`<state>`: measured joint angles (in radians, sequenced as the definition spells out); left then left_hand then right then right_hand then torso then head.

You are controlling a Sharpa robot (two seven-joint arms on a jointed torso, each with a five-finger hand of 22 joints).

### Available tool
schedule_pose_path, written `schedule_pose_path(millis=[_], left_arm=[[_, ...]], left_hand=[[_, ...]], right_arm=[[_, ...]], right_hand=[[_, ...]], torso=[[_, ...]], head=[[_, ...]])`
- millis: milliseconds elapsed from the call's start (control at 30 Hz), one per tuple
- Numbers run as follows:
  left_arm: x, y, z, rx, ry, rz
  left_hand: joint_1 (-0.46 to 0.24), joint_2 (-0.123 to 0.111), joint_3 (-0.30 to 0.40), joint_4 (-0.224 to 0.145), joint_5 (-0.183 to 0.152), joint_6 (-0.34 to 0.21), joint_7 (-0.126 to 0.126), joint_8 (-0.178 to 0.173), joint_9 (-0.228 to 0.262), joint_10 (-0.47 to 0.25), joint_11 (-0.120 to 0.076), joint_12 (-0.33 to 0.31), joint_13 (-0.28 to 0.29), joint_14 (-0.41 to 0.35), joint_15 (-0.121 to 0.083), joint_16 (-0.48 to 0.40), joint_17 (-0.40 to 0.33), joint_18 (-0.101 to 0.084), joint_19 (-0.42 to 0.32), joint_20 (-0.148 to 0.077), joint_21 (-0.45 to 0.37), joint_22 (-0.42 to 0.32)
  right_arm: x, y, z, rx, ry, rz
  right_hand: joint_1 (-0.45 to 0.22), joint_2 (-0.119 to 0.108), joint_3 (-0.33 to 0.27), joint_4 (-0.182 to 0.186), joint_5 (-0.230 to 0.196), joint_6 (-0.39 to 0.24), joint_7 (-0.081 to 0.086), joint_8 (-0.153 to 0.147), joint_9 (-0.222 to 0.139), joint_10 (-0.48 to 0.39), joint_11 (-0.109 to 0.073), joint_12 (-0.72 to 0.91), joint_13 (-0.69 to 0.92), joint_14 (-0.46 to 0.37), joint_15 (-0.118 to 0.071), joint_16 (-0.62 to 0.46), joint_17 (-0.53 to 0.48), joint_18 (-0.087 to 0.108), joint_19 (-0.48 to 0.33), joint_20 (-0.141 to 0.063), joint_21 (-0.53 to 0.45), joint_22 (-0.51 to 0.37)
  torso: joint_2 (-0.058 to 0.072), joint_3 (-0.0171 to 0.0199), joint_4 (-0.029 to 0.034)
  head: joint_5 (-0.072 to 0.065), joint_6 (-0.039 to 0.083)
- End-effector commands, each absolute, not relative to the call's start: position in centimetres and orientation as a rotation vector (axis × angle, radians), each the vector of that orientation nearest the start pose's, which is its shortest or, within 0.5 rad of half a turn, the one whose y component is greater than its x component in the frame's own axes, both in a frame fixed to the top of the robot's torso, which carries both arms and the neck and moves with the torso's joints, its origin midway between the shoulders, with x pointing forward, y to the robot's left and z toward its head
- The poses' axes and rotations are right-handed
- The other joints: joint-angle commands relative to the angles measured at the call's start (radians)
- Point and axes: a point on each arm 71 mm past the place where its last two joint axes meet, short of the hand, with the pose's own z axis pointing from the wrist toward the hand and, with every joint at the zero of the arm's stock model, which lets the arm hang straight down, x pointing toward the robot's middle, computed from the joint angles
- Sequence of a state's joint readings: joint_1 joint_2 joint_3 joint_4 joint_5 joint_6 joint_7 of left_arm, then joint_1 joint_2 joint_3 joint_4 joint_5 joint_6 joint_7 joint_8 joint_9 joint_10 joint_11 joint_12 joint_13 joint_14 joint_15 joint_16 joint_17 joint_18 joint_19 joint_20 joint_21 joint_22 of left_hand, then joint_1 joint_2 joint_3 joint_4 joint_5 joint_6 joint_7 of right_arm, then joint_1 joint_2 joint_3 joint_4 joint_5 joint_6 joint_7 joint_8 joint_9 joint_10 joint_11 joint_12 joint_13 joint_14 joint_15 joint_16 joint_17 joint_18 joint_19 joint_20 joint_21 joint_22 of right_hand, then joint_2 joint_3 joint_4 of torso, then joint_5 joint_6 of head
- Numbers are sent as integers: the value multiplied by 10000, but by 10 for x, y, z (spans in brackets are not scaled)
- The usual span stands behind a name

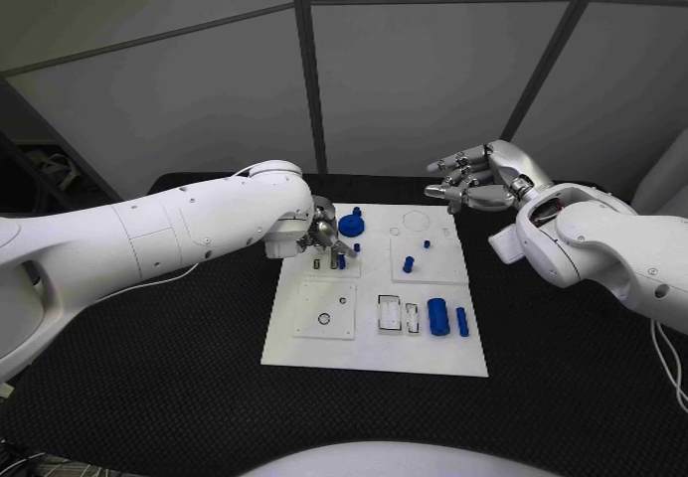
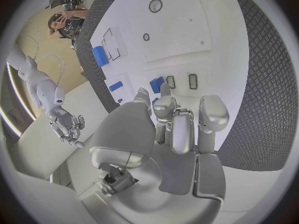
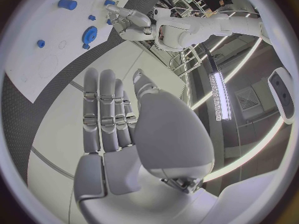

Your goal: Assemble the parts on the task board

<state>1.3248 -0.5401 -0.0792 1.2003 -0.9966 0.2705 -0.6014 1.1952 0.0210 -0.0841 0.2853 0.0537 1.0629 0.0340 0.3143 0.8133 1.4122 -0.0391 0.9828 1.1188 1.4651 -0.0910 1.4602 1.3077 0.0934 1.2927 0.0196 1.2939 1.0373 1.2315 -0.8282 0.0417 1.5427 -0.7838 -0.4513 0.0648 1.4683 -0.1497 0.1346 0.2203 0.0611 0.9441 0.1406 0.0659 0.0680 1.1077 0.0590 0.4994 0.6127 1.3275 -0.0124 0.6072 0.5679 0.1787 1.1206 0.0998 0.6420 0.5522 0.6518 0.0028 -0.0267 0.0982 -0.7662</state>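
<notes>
The white task board point(image 1: 376, 338) lies in the middle of the black table. My left hand point(image 1: 324, 237) hovers over its far left part, beside a blue gear point(image 1: 351, 227). Its thumb and a finger pinch a small blue part point(image 2: 157, 83) that stands upright at the board's slots point(image 2: 193, 80). My right hand point(image 1: 480, 179) is raised beyond the board's far right corner, fingers straight, holding nothing. A blue peg point(image 1: 408, 264), a thick blue cylinder point(image 1: 437, 316) and a thin blue bar point(image 1: 461, 320) lie on the board's right half. The right wrist view shows the gear point(image 3: 90, 34) and my left hand point(image 3: 134, 21).
Two tiny blue pieces point(image 1: 395, 232) point(image 1: 428, 242) sit near the board's far edge. A square plate with a round hole point(image 1: 325, 310) takes up the board's near left. Black table surface point(image 1: 172, 397) surrounds the board on all sides. Grey wall panels stand behind the table.
</notes>
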Motion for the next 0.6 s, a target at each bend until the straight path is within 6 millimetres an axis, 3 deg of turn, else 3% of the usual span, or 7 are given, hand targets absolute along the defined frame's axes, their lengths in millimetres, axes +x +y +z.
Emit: schedule_pose_path(millis=[33,600], left_arm=[[540,158,-200,-1358,24162,-2789],[540,156,-201,-1227,24273,-2826]], left_hand=[[137,-11,-43,-32,-39,-73,-13,-68,27,45,35,-17,15,709,-19,52,1196,98,-65,1,61,20],[439,144,-5,-112,-31,-73,-7,-160,258,45,42,-92,134,704,-8,48,1194,107,-117,15,62,34]], right_arm=[[500,-195,-131,4496,15105,10957],[501,-194,-131,4472,15131,10987]], right_hand=[[-74,13,-7,-39,35,56,-11,0,-4,76,5,-48,-12,81,-1,-30,14,44,76,-23,-32,-10],[-74,28,4,-42,48,63,-13,2,-3,77,2,-46,-30,91,-3,-50,19,44,90,-24,-52,-23]], torso=[[-1,1,-2],[4,-5,-3]], head=[[-3,-21],[1,-55]])
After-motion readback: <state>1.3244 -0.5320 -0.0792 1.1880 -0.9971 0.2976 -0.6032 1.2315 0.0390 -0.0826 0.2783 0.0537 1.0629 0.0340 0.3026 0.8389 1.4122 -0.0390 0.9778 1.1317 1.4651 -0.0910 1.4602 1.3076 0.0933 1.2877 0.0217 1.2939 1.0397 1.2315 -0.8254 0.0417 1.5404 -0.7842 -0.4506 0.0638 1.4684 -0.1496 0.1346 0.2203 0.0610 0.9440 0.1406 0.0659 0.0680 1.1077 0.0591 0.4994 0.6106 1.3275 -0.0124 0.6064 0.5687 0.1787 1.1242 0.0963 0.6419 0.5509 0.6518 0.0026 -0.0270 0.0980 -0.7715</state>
